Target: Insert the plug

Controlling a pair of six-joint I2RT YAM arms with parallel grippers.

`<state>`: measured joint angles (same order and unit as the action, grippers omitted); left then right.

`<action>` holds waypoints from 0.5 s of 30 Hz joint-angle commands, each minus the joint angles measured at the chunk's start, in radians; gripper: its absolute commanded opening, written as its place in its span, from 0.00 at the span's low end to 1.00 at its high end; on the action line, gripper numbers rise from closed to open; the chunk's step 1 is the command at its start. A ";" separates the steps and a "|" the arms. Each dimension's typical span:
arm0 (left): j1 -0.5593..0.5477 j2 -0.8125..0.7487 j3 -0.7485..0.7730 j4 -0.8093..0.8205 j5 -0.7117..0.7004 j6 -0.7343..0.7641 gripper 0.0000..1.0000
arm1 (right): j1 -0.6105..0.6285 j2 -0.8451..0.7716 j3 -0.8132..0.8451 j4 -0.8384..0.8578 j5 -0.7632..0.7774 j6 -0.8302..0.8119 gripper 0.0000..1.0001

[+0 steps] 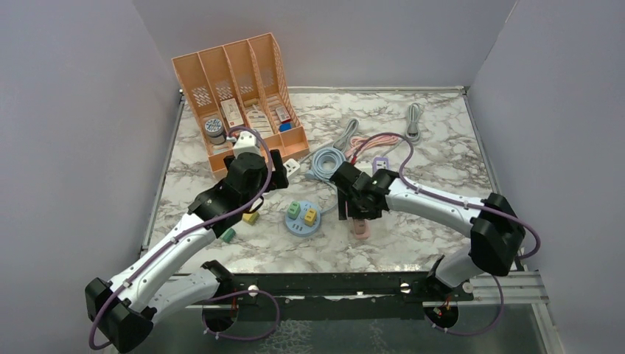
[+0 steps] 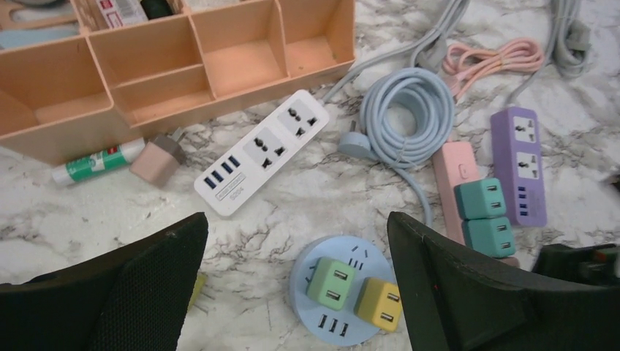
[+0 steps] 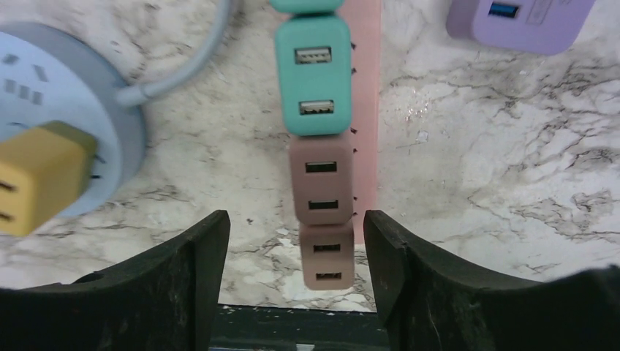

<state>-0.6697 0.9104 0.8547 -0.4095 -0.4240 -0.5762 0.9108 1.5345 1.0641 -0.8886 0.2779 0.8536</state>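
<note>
A pink power strip lies on the marble table and carries a row of cube plugs. Two teal plugs come first, then a brownish-pink plug. A second brownish-pink plug stands at the strip's near end. My right gripper is open, and that last plug stands between its fingers, touching neither. How deep the plug sits is not visible. My left gripper hangs open and empty above a round blue socket hub, which holds a green plug and a yellow plug.
A white strip, a purple strip and a coiled blue cable lie behind the hub. An orange organizer stands at the back left. A glue stick, a loose pink adapter and a yellow plug lie nearby.
</note>
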 commanded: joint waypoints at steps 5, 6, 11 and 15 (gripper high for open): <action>0.111 0.067 -0.078 -0.186 0.063 -0.211 0.95 | 0.004 -0.119 0.081 0.022 0.087 -0.022 0.65; 0.136 0.072 -0.097 -0.198 0.080 -0.245 0.93 | 0.004 -0.126 0.079 0.039 0.085 -0.031 0.64; 0.251 0.108 -0.193 -0.212 0.146 -0.370 0.88 | 0.003 -0.149 0.059 0.136 0.081 -0.086 0.62; 0.300 0.184 -0.226 -0.152 0.207 -0.431 0.87 | 0.003 -0.131 0.069 0.174 0.098 -0.143 0.61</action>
<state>-0.4107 1.0340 0.6495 -0.5900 -0.3119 -0.8925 0.9108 1.4086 1.1267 -0.8017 0.3256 0.7799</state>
